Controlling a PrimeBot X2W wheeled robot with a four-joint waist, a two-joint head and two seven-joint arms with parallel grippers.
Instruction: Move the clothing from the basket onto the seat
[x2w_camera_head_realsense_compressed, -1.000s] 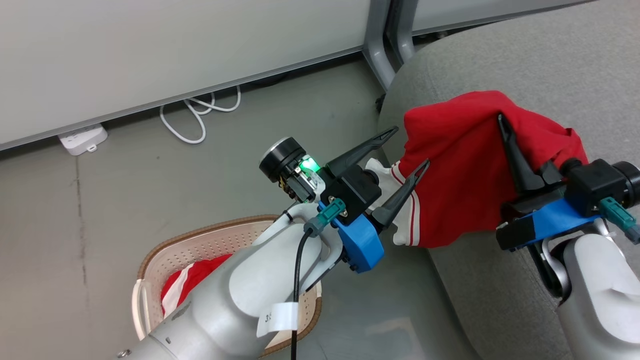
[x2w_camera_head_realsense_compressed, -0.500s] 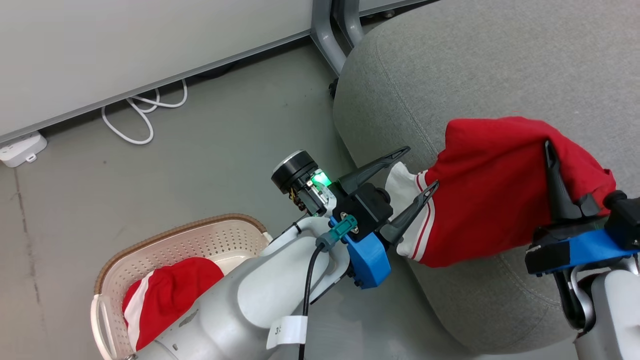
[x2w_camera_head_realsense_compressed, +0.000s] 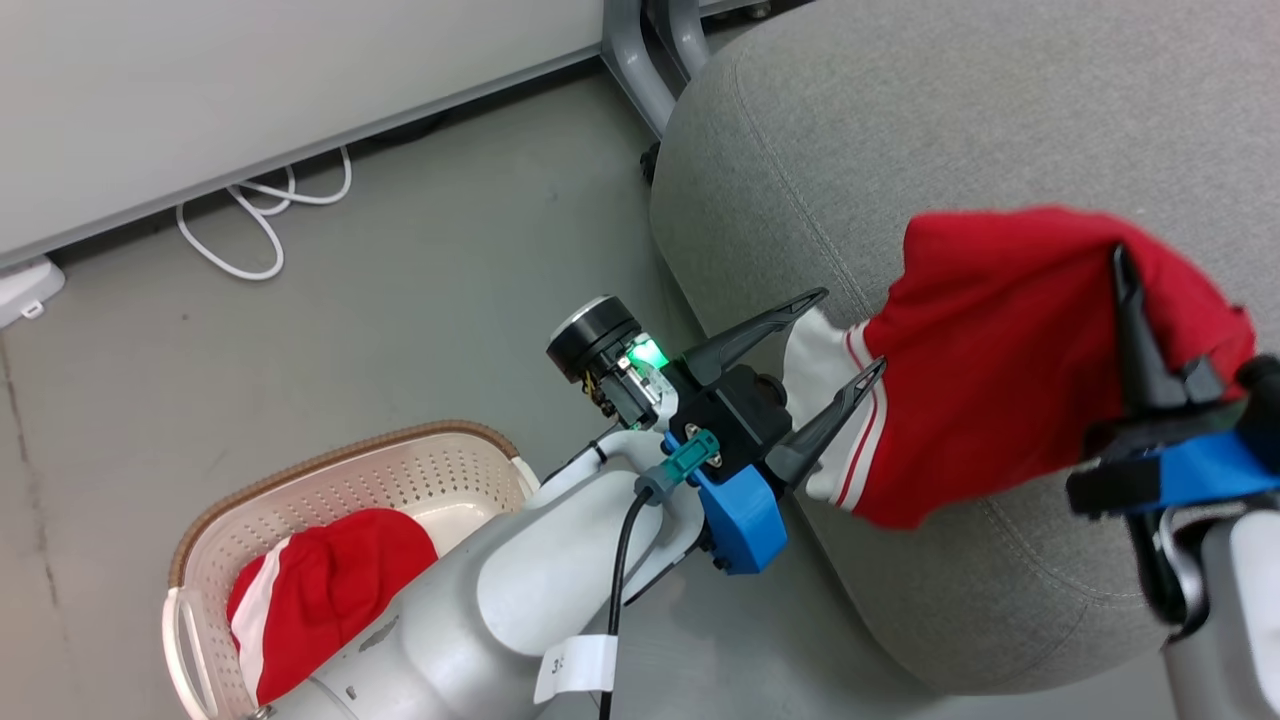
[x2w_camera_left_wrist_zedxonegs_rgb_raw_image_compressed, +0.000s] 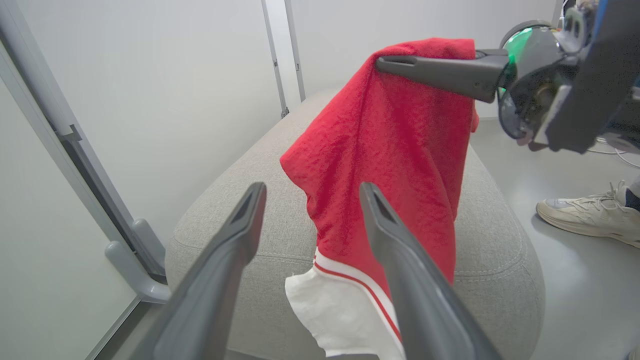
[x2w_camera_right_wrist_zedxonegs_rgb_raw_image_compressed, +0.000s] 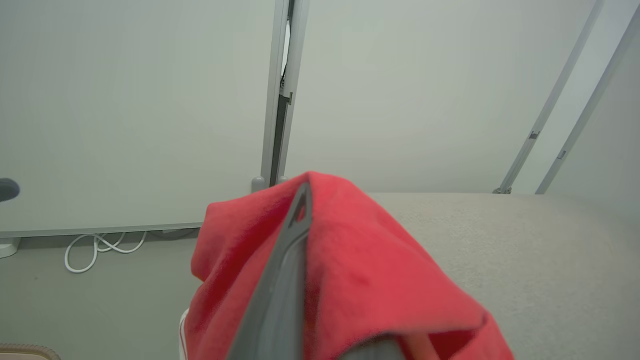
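- The right gripper (x2w_camera_head_realsense_compressed: 1122, 262), at 3 o'clock in the head view, has its two long dark tapered fingers pressed together. They pinch a fold at the top of the bright red soft fabric garment (x2w_camera_head_realsense_compressed: 1000, 350).
- That garment has a nubbly, towel-like surface and hangs from the pinch in loose folds. Its lower end is a white panel edged with thin red stripes, seen toward 6 o'clock in the left wrist view.
- It hangs over the rounded corner of the large grey woven-upholstered seat (x2w_camera_head_realsense_compressed: 900, 130), which spans 12 to 4 o'clock in the head view and has a stitched seam along its edge. Whether the fabric rests on the cushion cannot be told.
- The left gripper (x2w_camera_head_realsense_compressed: 854, 328), near the centre of the head view, is empty, with its fingers spread wide and their tips just beside the white panel.
- The cream-white perforated plastic basket (x2w_camera_head_realsense_compressed: 330, 465) with a brown braided rim sits on the floor at 7 o'clock, partly behind the pale glossy left forearm (x2w_camera_head_realsense_compressed: 520, 600).
- Inside it lies a second crumpled red garment (x2w_camera_head_realsense_compressed: 330, 570) with a white panel.
- The smooth grey floor (x2w_camera_head_realsense_compressed: 400, 330) carries a looped white cable (x2w_camera_head_realsense_compressed: 250, 215) at 10 o'clock, below a pale wall panel (x2w_camera_head_realsense_compressed: 250, 80).
- A grey metal frame leg (x2w_camera_head_realsense_compressed: 630, 60) stands at 12 o'clock, just beside the seat.
- A pale laced sports shoe (x2w_camera_left_wrist_zedxonegs_rgb_raw_image_compressed: 585, 217) shows at 3 o'clock in the left wrist view.
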